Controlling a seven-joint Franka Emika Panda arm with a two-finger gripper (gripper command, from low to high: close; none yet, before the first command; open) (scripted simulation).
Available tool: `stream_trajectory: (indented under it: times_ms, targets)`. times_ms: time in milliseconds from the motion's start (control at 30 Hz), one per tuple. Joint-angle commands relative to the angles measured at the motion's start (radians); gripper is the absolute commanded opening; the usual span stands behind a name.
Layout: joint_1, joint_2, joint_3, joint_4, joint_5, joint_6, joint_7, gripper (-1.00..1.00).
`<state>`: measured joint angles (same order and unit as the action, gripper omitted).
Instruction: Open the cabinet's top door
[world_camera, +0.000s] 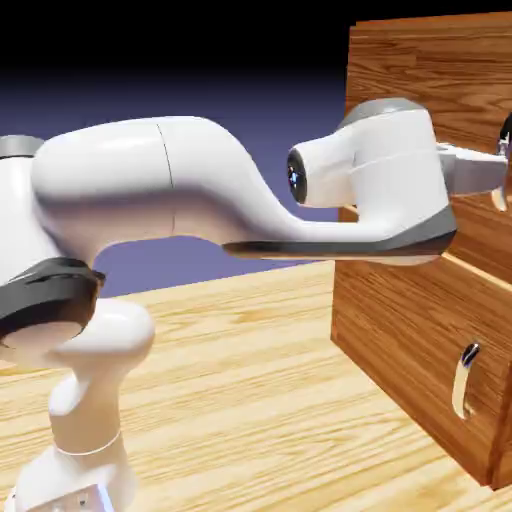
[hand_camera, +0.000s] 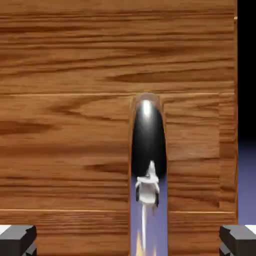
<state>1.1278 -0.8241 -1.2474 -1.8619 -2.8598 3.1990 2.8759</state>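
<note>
**Open gripper faces the top door's handle**

Two grey fingertips (hand_camera: 17, 239) sit at the bottom corners of the hand view, one left and one right, set wide apart with nothing clamped between them: the gripper (hand_camera: 128, 240) is open. Between them, straight ahead, rises the curved silver handle (hand_camera: 148, 145) of the top door (hand_camera: 65, 145), shiny enough to mirror the white arm and the blue backdrop. Whether the fingertips touch the handle cannot be told from this view; they stand to either side of it, not closed on it. Reddish-brown wood grain fills nearly everything else, with a thin seam running across above the handle and another behind its lower part.

From the exterior view, the white arm (world_camera: 170, 190) rises from the lower left over the light wooden bench (world_camera: 250, 400) and reaches right, its hand level and pointed at the cabinet (world_camera: 400, 330). The cabinet stands on the bench at the right edge. The hand reaches the upper panel at the far right, where the gripper is cut off by the picture's edge and only a dark end of the top handle shows. The lower panel's smaller silver handle (world_camera: 464, 382) hangs well below the hand, untouched. Both panels lie flush with the cabinet front, so the top door is shut.
</note>
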Motion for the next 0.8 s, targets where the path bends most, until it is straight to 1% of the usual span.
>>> stream_trajectory:
  times_ms: [0, 167, 200, 233, 767]
  targets:
    - [0.036, 0.007, -0.025, 0.027, 0.001, 0.0, 0.0, 0.0]
    - [0.205, 0.039, -0.142, 0.15, 0.004, -0.002, -0.003, 0.0]
    - [0.205, 0.039, -0.142, 0.151, 0.004, -0.002, -0.003, -1.0]
    - [0.205, 0.039, -0.142, 0.151, 0.004, -0.002, -0.003, -1.0]
    - [-0.375, 0.094, 0.268, -0.262, 0.163, -0.203, 0.021, -1.0]
